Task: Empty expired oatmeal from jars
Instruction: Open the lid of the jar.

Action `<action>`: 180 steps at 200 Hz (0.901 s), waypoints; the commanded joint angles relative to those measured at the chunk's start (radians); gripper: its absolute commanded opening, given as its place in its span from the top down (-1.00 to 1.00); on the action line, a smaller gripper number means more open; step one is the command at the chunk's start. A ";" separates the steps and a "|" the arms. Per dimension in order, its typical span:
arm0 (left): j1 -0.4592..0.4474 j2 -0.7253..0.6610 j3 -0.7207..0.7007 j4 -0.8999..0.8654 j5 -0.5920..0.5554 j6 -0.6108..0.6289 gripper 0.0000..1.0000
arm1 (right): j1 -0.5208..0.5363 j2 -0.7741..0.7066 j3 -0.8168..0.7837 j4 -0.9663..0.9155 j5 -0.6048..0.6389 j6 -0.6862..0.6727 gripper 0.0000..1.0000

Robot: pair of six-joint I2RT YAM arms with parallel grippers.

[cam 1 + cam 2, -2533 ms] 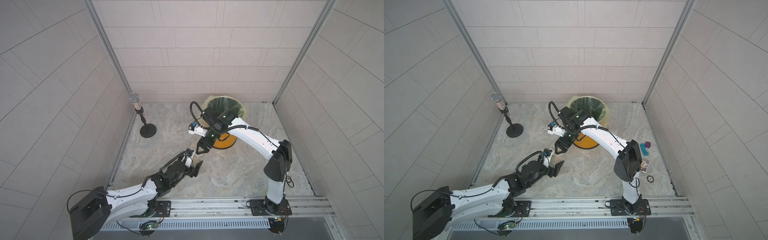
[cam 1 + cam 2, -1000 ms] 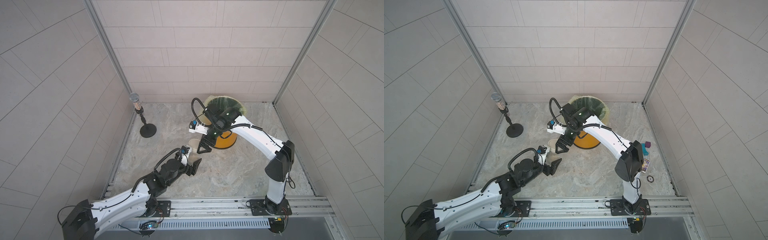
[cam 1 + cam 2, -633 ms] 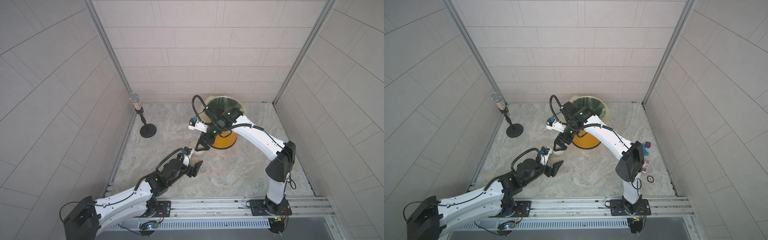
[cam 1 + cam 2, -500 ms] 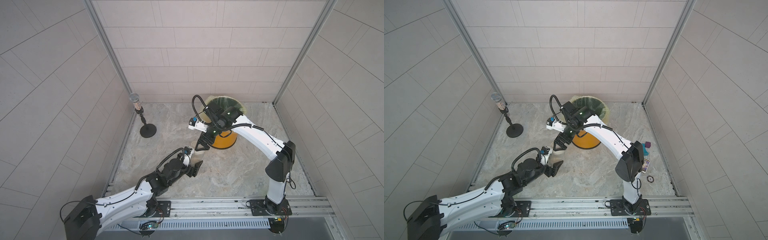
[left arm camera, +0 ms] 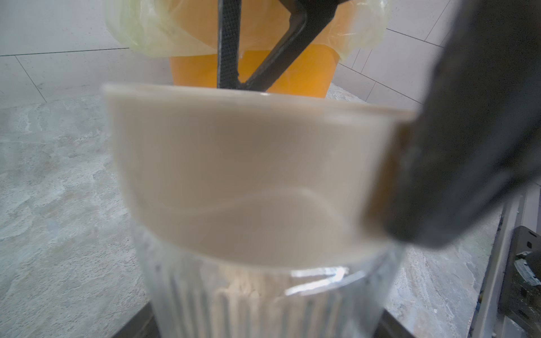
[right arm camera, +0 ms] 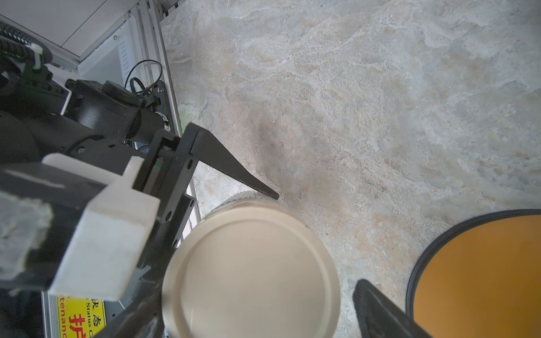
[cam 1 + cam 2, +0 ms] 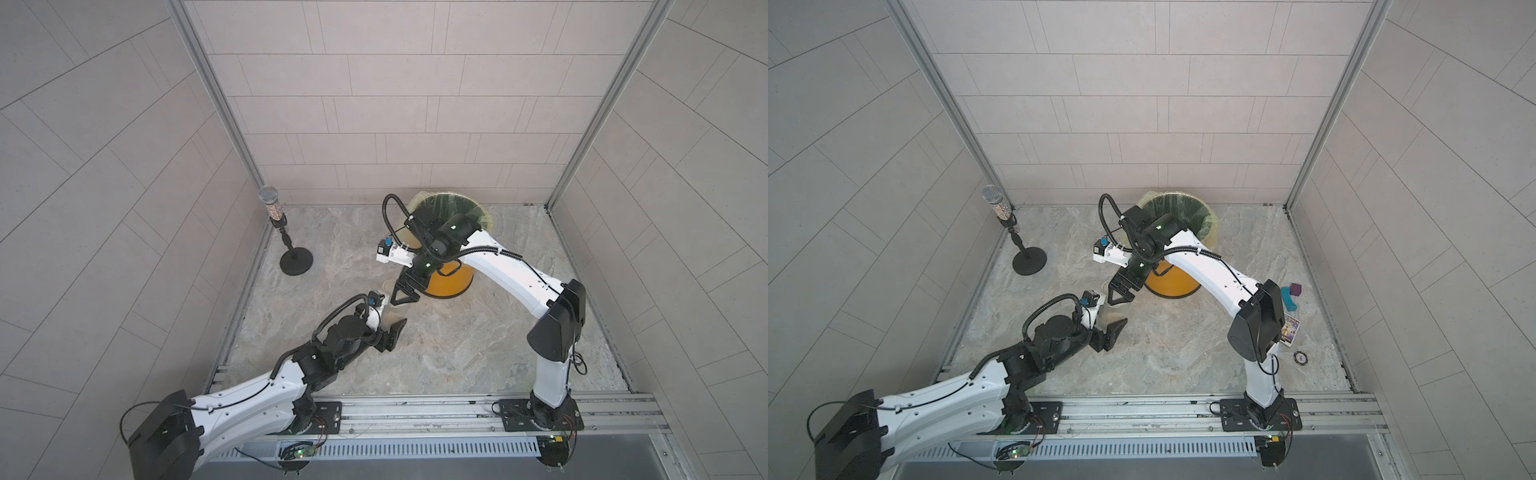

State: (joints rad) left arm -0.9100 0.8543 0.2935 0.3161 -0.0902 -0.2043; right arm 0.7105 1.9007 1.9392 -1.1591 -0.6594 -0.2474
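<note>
We see the jar upright in the air, long axis vertical, lid up, gripped by the left claw; the right claw gapes above it. Blurred contents are probably oatmeal.

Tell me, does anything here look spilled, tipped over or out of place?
Nothing spilled: the jar is upright, its lid on. Only oddity: a teal block, a purple block, a card and a round token lie loose by the right wall, unrelated to the job.
</note>
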 commanded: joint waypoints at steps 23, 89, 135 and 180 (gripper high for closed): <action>-0.001 -0.023 0.056 0.091 -0.002 0.008 1.00 | 0.000 0.016 0.012 -0.035 -0.039 -0.014 -0.59; 0.000 -0.063 0.069 0.051 -0.006 0.020 1.00 | 0.001 0.031 0.059 -0.167 -0.097 -0.143 0.52; 0.014 -0.072 0.078 0.046 0.026 0.005 1.00 | 0.010 0.023 0.063 -0.272 -0.050 -0.377 0.68; 0.027 -0.120 0.084 0.032 0.040 -0.001 1.00 | 0.010 -0.033 0.012 -0.272 -0.003 -0.576 0.55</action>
State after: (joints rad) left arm -0.9096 0.7856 0.3084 0.2214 -0.0277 -0.1730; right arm 0.7120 1.9182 1.9915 -1.3094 -0.7139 -0.6048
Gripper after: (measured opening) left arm 0.850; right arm 0.774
